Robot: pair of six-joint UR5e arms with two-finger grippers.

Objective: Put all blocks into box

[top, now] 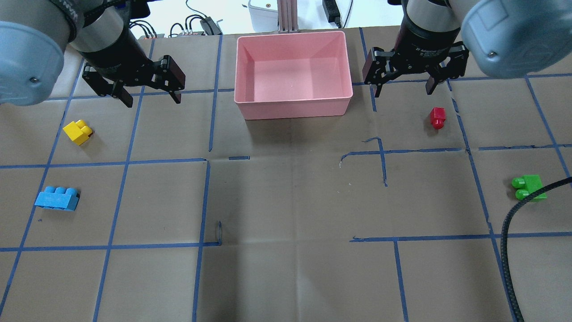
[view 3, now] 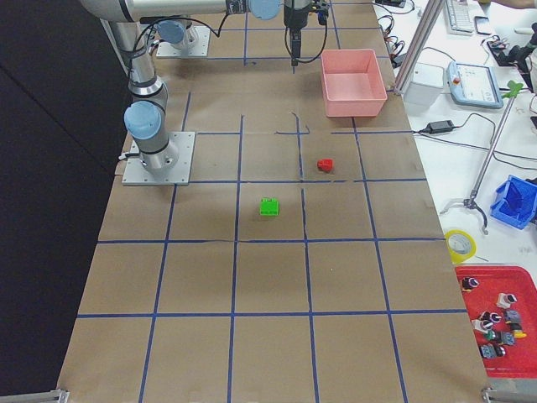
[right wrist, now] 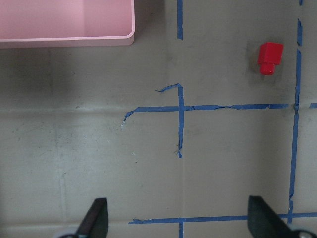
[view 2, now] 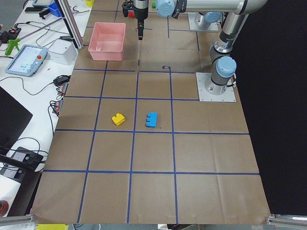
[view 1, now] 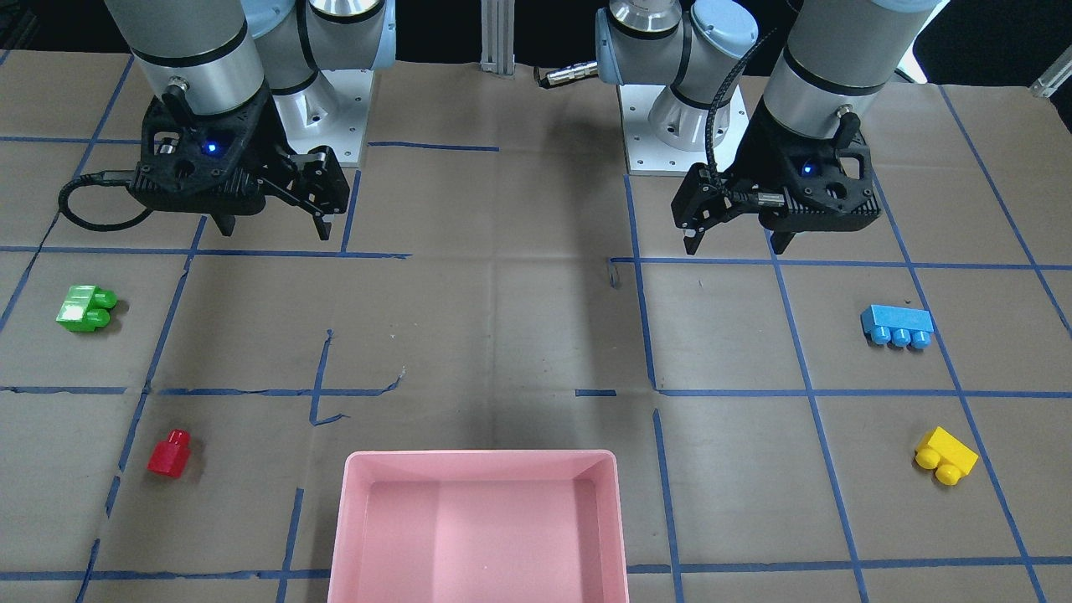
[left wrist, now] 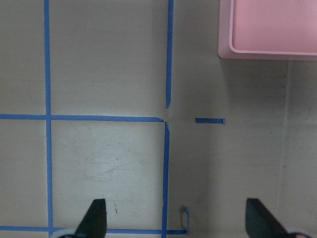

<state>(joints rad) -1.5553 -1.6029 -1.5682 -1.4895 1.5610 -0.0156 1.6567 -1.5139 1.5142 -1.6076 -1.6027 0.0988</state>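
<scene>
The pink box (top: 292, 108) sits empty at the table's far middle and also shows in the front view (view 1: 481, 457). The yellow block (top: 77, 132) and light-blue block (top: 57, 198) lie on my left side. The red block (top: 437, 117) and green block (top: 529, 188) lie on my right. My left gripper (top: 153, 99) is open and empty, hovering left of the box, above and beyond the yellow block. My right gripper (top: 404, 91) is open and empty, hovering right of the box, just beyond the red block, which shows in the right wrist view (right wrist: 270, 58).
A black cable (top: 509, 237) hangs over the near right corner by the green block. The two arm bases (view 1: 322, 126) (view 1: 682, 134) stand at the robot's edge. A bench with tablets and tools (view 2: 29, 57) runs along the far side.
</scene>
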